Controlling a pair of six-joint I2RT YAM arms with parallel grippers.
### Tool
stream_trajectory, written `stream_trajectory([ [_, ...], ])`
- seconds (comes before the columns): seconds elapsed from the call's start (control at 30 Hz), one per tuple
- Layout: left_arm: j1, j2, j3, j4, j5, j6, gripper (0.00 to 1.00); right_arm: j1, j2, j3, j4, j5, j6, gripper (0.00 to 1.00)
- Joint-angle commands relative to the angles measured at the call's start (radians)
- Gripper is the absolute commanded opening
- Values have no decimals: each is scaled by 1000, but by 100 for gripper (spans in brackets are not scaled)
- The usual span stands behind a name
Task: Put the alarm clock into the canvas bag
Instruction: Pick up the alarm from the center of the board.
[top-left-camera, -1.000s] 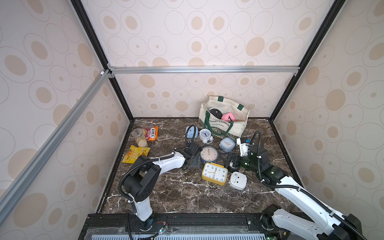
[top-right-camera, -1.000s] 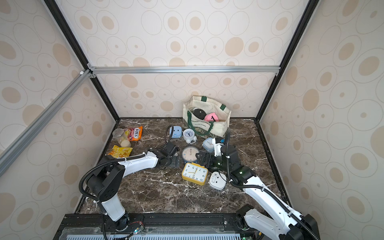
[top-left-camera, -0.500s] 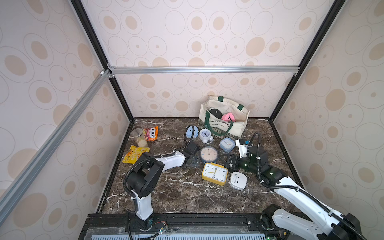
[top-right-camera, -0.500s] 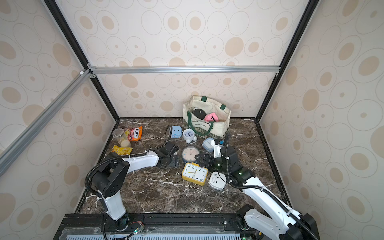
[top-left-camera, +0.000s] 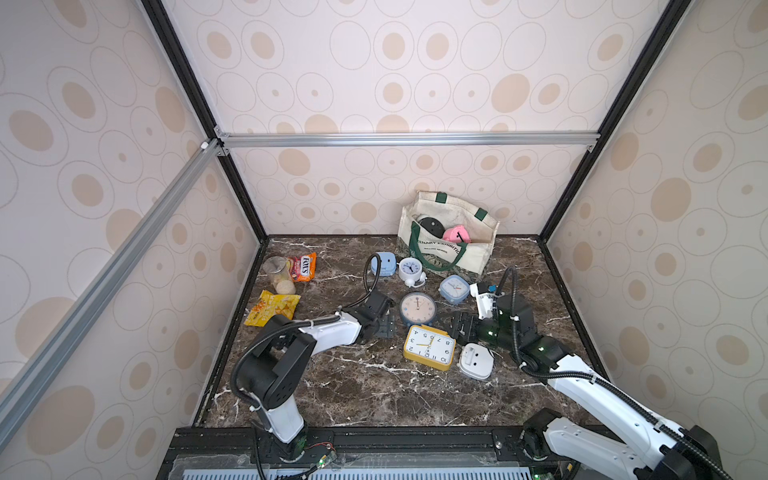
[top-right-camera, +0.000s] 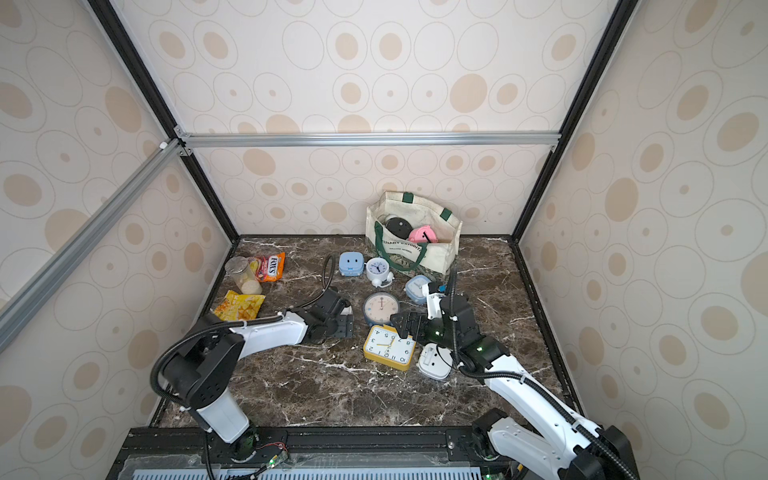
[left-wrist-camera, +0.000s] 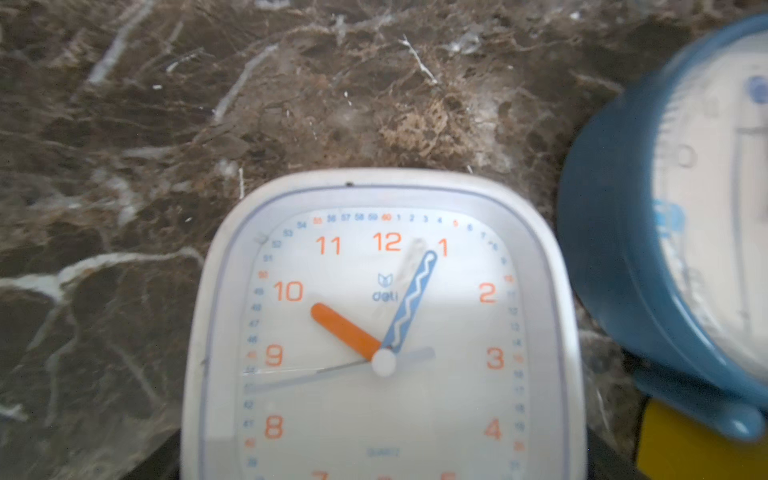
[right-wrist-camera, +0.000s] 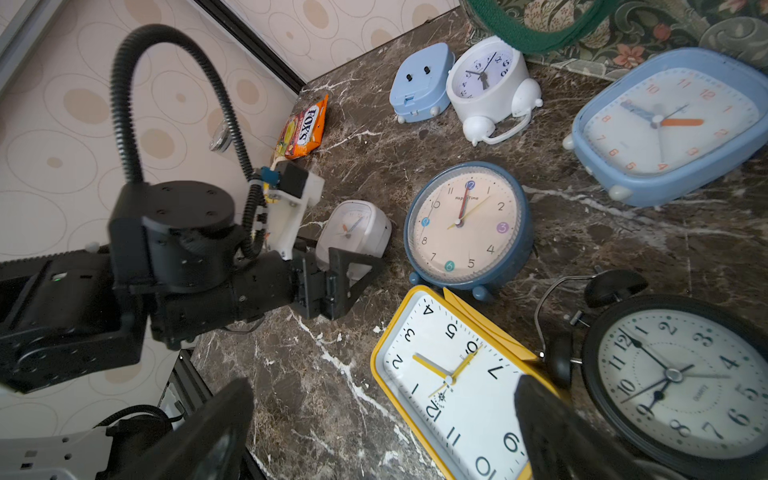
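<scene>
Marble table (top-left-camera: 353, 386), dotted walls (top-left-camera: 395, 75): left gripper (top-left-camera: 386, 326) flanks white clock (left-wrist-camera: 382, 332), contact unclear; right gripper (top-left-camera: 462, 328) gapes

White alarm clock (left-wrist-camera: 384, 332), blue clock (left-wrist-camera: 623, 257), marble tabletop (left-wrist-camera: 166, 124)

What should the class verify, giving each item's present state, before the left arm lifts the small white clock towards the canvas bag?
1. Jaws of the left gripper stand either side of the white square clock: ok, seen in the right wrist view.
2. Those jaws press firmly on the clock: cannot tell.
3. The round blue clock is clear of the white square clock: cannot tell, they lie very close.
4. The right gripper is open and holds nothing: ok.
5. The canvas bag stands upright with its mouth open: ok.
</scene>
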Motion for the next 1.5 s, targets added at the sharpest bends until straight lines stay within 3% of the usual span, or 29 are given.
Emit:
stream_trajectory([
  [0.0, -26, -187, -78, 157, -3, 130, 69, 4, -3, 34, -25, -15, -22, 100],
  [0.2, -93, -514, -330, 461, 37, 279, 66, 5, 24, 125, -99, -117, -26, 100],
  [0.37, -146, -639, -428, 638, 178, 425, 64, 5, 64, 234, -165, -269, 17, 100],
  [0.47, -173, -663, -449, 689, 228, 485, 64, 9, 105, 319, -254, -316, 21, 100],
  [0.6, -193, -648, -447, 734, 287, 523, 64, 66, 123, 394, -349, -242, -43, 100],
  [0.9, -251, -587, -416, 772, 317, 552, 64, 118, 225, 424, -300, -271, -46, 98],
  [1.03, -258, -578, -418, 772, 307, 549, 64, 150, 260, 451, -305, -264, -68, 90],
  [1.37, -262, -570, -426, 779, 292, 538, 64, 167, 297, 459, -312, -271, -64, 57],
  [1.47, -262, -564, -424, 778, 287, 541, 64, 168, 299, 455, -309, -272, -58, 52],
])
